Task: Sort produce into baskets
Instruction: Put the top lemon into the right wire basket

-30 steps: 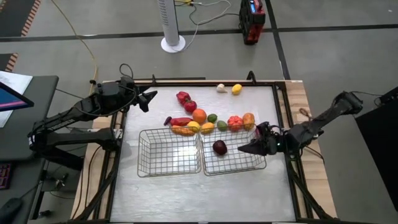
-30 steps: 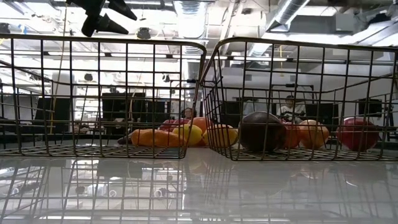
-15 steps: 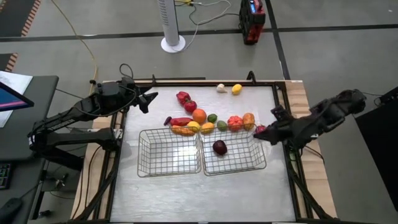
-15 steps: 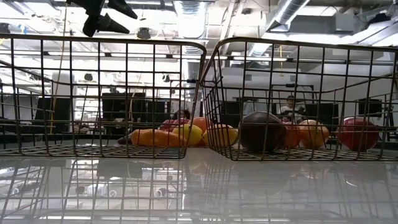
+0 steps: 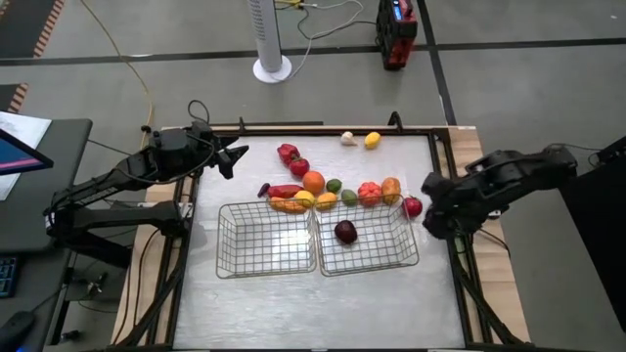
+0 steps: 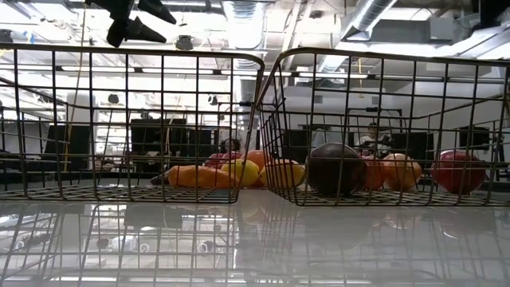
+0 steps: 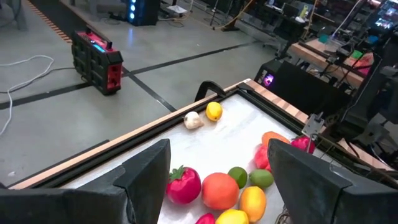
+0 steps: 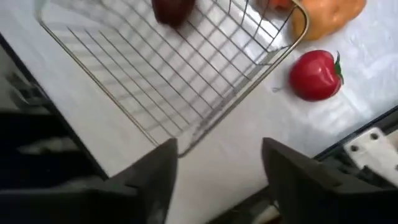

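Observation:
A dark maroon fruit lies in the right wire basket. The left basket stands beside it. Behind the baskets lies a row of produce: an orange, yellow, green and red pieces. A red apple rests on the table just right of the right basket. My right gripper hovers open at the table's right edge, near the apple and the basket's corner. My left gripper hangs open above the far left of the table.
A whitish piece and a yellow one lie near the table's far edge. A raised frame borders the table. Bare tabletop lies in front of the baskets. A person shows in the room beyond.
My right gripper has drawn back from above the right basket toward the table's right edge, swinging down and turning as it went. The produce and both baskets have stayed where they were.

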### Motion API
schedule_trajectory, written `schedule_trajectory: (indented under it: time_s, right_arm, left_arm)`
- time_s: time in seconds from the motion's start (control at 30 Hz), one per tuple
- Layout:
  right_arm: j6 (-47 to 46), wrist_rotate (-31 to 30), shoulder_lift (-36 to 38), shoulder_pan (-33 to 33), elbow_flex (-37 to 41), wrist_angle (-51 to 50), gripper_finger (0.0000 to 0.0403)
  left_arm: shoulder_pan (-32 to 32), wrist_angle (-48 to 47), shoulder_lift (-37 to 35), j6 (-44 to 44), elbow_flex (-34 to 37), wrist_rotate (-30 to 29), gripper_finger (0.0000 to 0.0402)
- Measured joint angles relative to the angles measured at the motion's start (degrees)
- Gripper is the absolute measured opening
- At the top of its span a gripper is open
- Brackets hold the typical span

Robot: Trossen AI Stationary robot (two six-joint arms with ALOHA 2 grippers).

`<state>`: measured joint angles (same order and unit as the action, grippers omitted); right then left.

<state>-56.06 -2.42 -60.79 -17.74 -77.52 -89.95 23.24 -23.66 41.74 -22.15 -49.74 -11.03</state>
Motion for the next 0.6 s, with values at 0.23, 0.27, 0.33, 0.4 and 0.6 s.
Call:
schedule_trajectory:
  time_s: [0.23, 0.27, 0.33, 0.4, 0.6]
  right_arm:
    - [11.04, 3.19, -6.08, 7.93, 4.45, 1.08, 0.0341]
    - [12.19, 3.2, -7.23, 9.59, 4.55, 2.02, 0.0341]
    - [14.18, 3.26, -9.52, 13.24, 4.55, 5.09, 0.0338]
    - [15.88, 3.58, -11.46, 17.28, 4.55, 8.67, 0.0333]
    - [23.82, 3.85, -16.19, 30.24, 4.55, 17.38, 0.0328]
  left_arm:
    - [-0.01, 0.0, 0.0, -0.02, 0.0, -0.05, 0.0256]
    - [-0.02, 0.0, -0.01, -0.02, 0.0, -0.09, 0.0256]
    - [-0.02, 0.0, -0.02, -0.02, 0.0, -0.11, 0.0256]
    - [-0.02, 0.0, -0.01, -0.02, 0.0, -0.18, 0.0256]
    - [0.0, 0.0, 0.0, -0.04, 0.0, -0.22, 0.0256]
